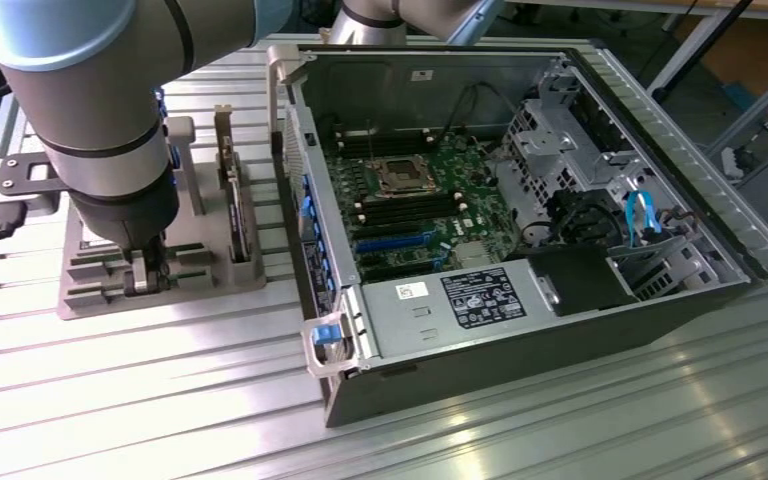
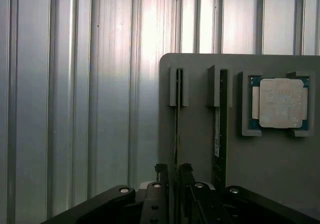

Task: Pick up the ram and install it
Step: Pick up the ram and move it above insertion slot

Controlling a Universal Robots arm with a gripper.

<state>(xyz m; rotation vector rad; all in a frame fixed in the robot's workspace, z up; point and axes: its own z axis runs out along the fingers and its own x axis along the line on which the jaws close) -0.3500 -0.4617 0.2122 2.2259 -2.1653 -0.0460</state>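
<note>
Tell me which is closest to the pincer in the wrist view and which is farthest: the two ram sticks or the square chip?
1. The ram, standing in its slot, straddled by the open pincer.
2. The second ram stick, in the next slot of the grey holder.
3. The square chip, in its pocket beyond the second stick.

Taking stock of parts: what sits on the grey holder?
Standing on edge in slots of the grey holder: a memory stick, straddled by the open gripper, and a second stick. A processor chip lies in a recess. The gripper hides both sticks' near ends.
</note>
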